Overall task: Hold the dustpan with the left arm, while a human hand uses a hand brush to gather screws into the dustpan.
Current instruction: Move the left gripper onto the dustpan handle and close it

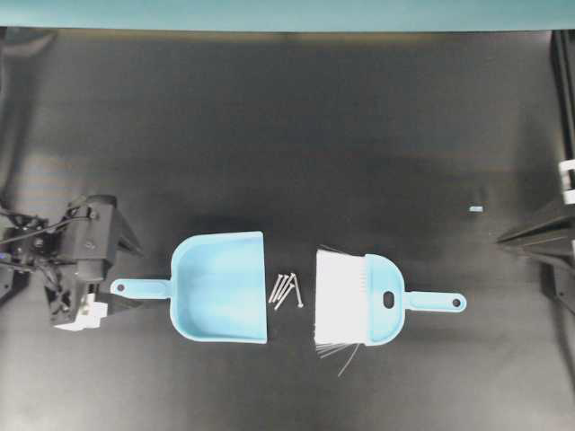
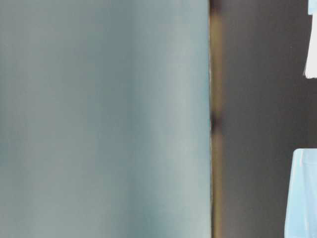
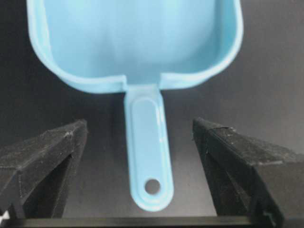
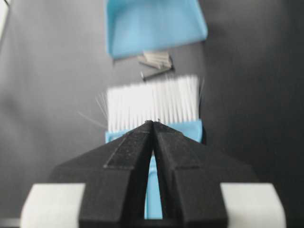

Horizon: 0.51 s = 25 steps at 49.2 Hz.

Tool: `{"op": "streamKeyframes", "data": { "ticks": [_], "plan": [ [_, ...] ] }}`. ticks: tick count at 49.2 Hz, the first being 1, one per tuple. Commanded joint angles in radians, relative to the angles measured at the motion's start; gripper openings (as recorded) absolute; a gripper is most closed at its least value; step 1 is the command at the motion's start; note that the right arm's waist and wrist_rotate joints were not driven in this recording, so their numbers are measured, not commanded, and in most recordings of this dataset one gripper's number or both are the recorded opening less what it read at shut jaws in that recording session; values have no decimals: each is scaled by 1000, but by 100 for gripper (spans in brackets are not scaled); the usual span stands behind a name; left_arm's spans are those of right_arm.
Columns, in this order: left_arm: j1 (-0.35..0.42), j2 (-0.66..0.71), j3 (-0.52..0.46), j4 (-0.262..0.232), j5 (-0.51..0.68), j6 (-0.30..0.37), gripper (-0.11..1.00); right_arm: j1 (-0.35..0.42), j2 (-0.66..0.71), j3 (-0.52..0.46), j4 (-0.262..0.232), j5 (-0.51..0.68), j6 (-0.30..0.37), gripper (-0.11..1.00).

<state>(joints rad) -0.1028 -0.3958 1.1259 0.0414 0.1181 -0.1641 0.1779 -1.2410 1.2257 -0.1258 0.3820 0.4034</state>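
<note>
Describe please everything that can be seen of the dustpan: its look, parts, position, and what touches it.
The dustpan is light blue and looks like smooth plastic: a shallow scoop with raised walls, a flat open mouth and a thin handle ending in a hole. It lies flat on the black table, mouth toward the screws and hand brush, apart from both. The left gripper has open jaws either side of the handle, not touching it.

even soft lighting, table-level view badly blurred, wrist views softly focused.
</note>
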Motion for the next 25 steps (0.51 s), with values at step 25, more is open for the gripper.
{"op": "streamKeyframes", "data": {
  "ticks": [25],
  "plan": [
    [31,244,-18,3,-184,-28,86,0,-114,95,-3,5,0,6]
  ]
}}
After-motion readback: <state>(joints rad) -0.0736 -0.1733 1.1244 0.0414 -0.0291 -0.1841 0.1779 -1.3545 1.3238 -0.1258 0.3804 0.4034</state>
